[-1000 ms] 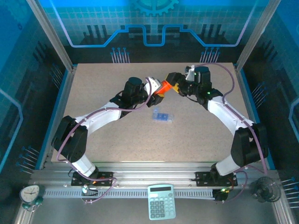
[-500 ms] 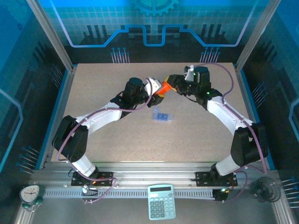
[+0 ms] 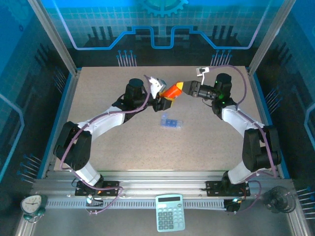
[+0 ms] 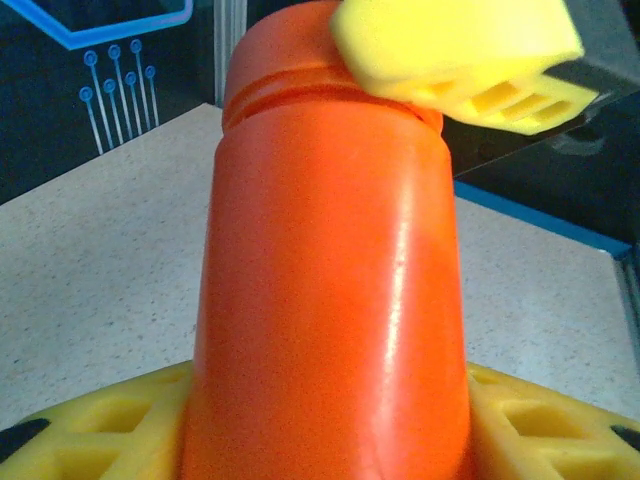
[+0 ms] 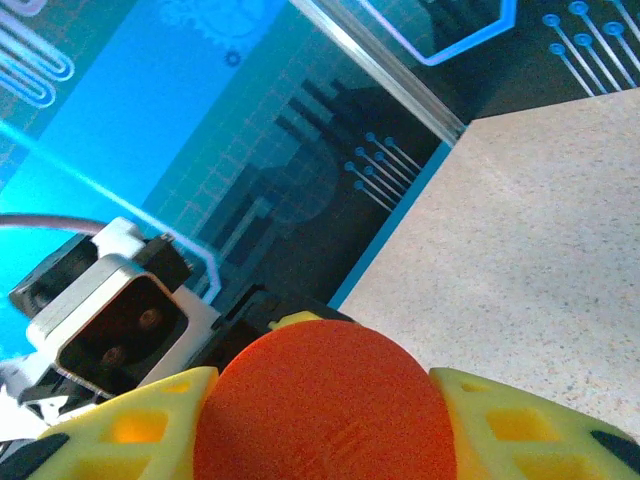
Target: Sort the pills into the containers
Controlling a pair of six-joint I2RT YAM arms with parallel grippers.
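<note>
An orange pill bottle [image 3: 172,91] hangs tilted above the table's back middle, held from both ends. My left gripper [image 3: 166,99] is shut on its body [image 4: 330,280], with yellow fingers [image 4: 90,430] on either side. My right gripper [image 3: 181,87] is shut on its orange cap [image 5: 322,395], its fingers [image 5: 130,425] flanking the cap; one of its pads [image 4: 455,45] shows in the left wrist view at the bottle's top. The blue translucent pill box [image 3: 171,123] lies flat on the table below the bottle, apart from both grippers. What the bottle holds is hidden.
The speckled table [image 3: 123,142] is fenced by blue enclosure walls and metal posts [image 3: 54,37]. Off the table at the front rail are a calculator [image 3: 170,212], a small clock [image 3: 31,204] and a clear, round glass-like object.
Both wrists have swung outward, the left to the left and the right to the right. The bottle between them now lies more level, its cap end toward the right gripper.
</note>
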